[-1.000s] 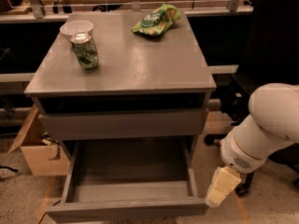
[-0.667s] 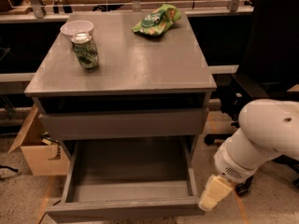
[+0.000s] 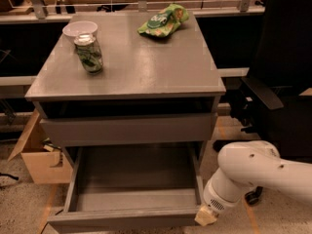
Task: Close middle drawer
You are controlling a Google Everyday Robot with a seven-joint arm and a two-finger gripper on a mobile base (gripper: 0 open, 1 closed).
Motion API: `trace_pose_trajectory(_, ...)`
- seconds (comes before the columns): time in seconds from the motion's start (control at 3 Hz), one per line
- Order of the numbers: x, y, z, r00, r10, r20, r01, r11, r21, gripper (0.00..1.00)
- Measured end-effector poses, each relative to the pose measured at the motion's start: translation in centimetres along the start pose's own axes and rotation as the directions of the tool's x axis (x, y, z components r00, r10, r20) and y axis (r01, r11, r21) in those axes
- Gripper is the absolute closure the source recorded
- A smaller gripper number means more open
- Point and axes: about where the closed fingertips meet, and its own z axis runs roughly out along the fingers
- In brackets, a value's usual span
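Observation:
The grey cabinet (image 3: pixel 131 67) has its middle drawer (image 3: pixel 131 177) pulled far out at the bottom of the view. The drawer is empty, and its plain front panel (image 3: pixel 122 219) faces the camera. The drawer front above it (image 3: pixel 126 128) stands slightly out from the cabinet. My gripper (image 3: pixel 207 217), on the white arm (image 3: pixel 253 172), is low at the right. Its cream tip is right at the front right corner of the middle drawer's panel.
On the cabinet top stand a glass jar with green contents (image 3: pixel 89 55), a white bowl (image 3: pixel 80 29) and a green snack bag (image 3: pixel 163 21). A black office chair (image 3: pixel 282 82) is close on the right. An open cardboard box (image 3: pixel 39 155) sits on the floor at the left.
The arm has swung left and down, bringing the gripper from beside the drawer's right side to its front right corner. The drawer has not visibly moved.

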Motion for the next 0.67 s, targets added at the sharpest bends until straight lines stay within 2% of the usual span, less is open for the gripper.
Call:
trace_pose_trajectory(0.33,0.0,0.5,4.6,0.999,0.029,-0.037,-0.030,0.9990,-0.033,0.85)
trace_pose_trajectory(0.67,0.4,1.1,9.1,0.996,0.065,-0.060,-0.068,0.9963,-0.053,1.00)
